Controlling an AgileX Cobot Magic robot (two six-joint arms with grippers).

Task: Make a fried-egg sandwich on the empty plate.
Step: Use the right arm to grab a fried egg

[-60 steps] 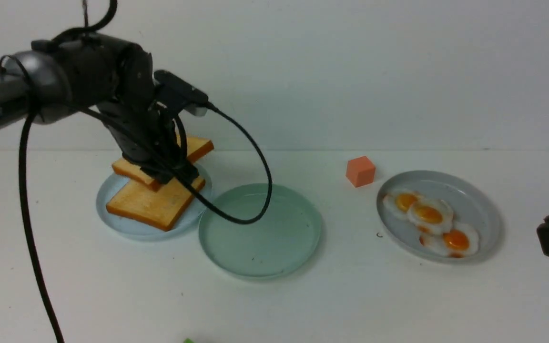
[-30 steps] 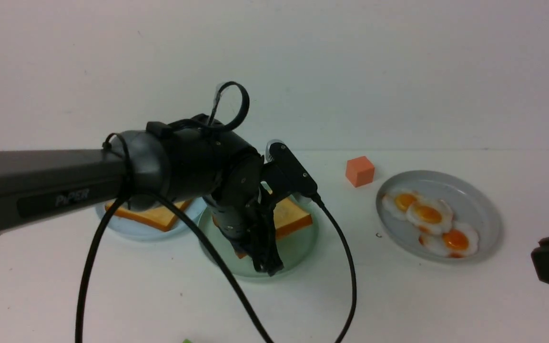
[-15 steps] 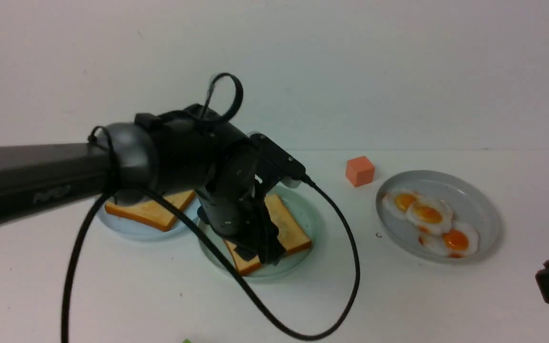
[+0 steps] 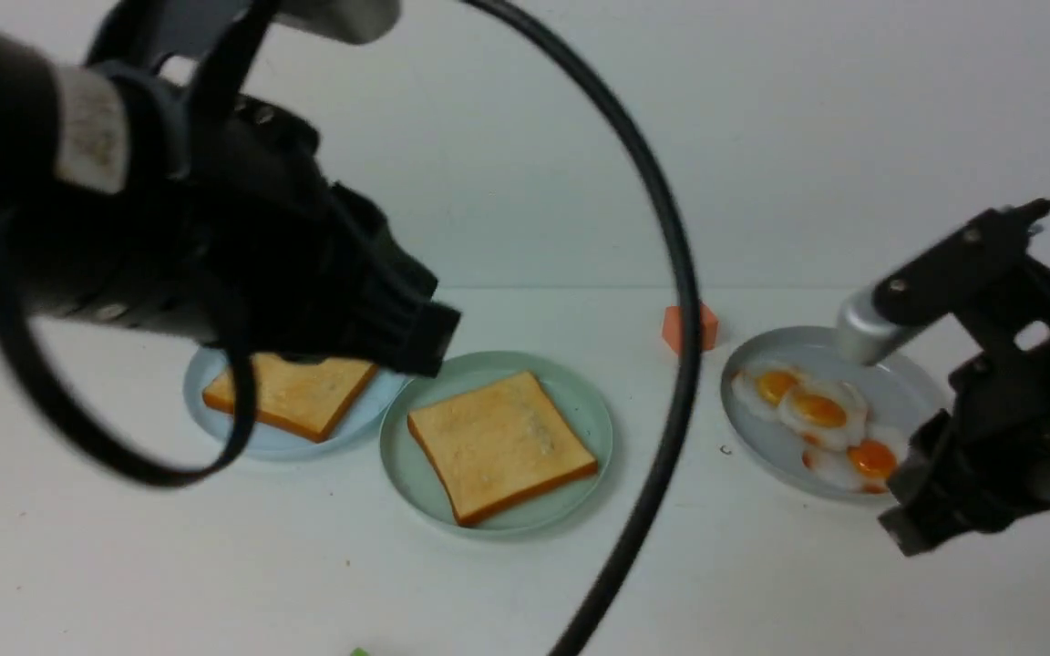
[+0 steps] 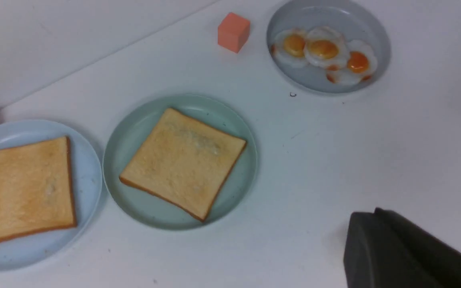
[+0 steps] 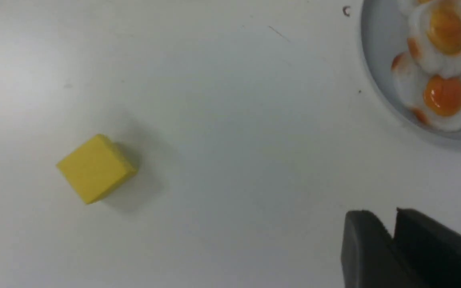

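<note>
Golden toast slice (image 4: pixel 499 444) flat on mint-green plate (image 4: pixel 585 412), centre of bench (image 4: pixel 306 565): first layer laid, egg step in hand. Left tool (image 4: pixel 427 342) clenched, empty, high at left. Right tool (image 6: pixel 392 226) narrowly parted, empty, near fried eggs (image 4: pixel 818 408) on grey plate (image 5: pixel 334 16). Next: pinch one egg's edge.

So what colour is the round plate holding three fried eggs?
Grey. The round egg plate shows clearest in the left wrist view.

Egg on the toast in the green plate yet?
No, that toast is bare; all three eggs sit in the grey plate.
</note>
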